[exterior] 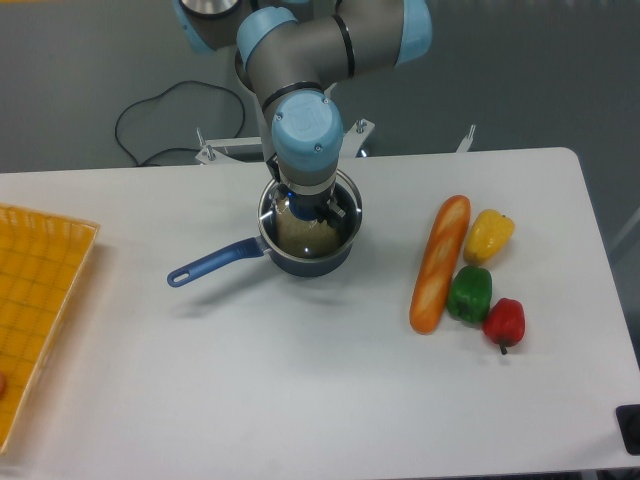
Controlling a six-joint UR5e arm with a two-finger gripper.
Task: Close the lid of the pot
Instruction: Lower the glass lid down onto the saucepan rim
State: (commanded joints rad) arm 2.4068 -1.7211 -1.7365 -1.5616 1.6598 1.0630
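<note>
Near the table's [300, 400] rear edge, the lid [345, 215] is held over the pot [310, 262] by the gripper [305, 208], pinched on it.

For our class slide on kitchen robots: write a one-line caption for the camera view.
Robot pincer moves a glass lid over a blue pot beside bread and peppers.
</note>
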